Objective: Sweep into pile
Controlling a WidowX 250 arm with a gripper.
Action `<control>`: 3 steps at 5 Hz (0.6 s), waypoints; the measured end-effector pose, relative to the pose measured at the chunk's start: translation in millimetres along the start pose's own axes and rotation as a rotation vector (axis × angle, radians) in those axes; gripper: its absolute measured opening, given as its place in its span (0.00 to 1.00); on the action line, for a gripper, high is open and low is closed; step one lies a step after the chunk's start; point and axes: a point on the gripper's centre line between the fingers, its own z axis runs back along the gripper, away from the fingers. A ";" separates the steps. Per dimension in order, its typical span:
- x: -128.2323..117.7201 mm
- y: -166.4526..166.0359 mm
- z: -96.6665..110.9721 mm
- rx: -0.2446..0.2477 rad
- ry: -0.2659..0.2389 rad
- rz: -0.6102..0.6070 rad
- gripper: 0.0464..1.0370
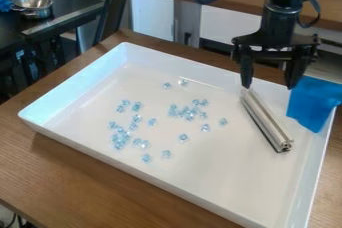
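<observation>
One white tray holds roughly thirty pale-blue beads, clumped and scattered from left to middle; right of them lies one slanted silver bar; one black gripper hangs pointing down at its far end, fingers spread apart, near one blue cloth

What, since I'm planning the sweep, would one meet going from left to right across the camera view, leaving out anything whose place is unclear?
Blue scrap → metal pot → pale-blue crystals → metallic bar → blue sheet.
</observation>
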 end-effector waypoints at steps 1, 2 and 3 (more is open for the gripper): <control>-4.7 0.2 -15.1 0.016 0.037 -0.002 0.96; -7.0 -2.5 -26.1 -0.050 0.148 0.001 0.96; 3.1 3.7 -31.9 -0.077 0.153 0.064 0.96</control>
